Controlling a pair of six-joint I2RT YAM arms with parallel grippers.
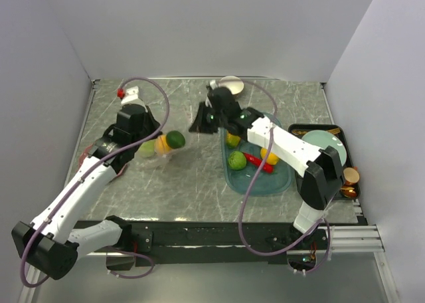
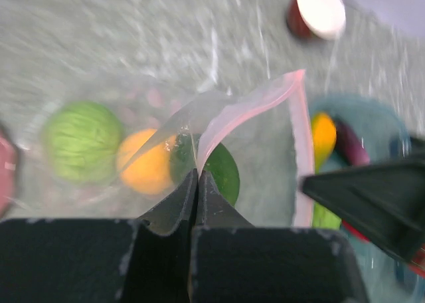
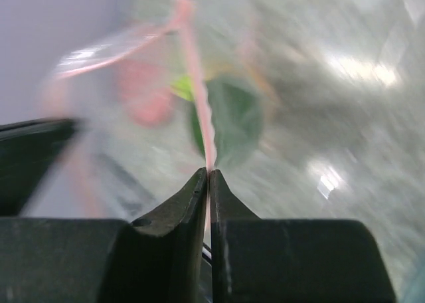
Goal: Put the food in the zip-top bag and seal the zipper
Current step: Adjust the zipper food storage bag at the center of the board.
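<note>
At centre left of the overhead view, our left gripper [image 2: 197,177] pinches the zip-top bag [image 1: 161,150], a lime [image 1: 175,140] inside. Rightward, our right gripper [image 3: 208,173] clamps the zipper [image 3: 196,97]. We should hold both pinches firm, tension even; remaining food [image 1: 237,160] waits in the tray [image 1: 282,183].

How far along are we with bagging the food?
Done: a cabbage, an orange and a lime sit in the zip-top bag. In hand: the left gripper and right gripper each pinch its mouth edge. Left: more food lies in the teal tray, and the zipper is not yet sealed.
</note>
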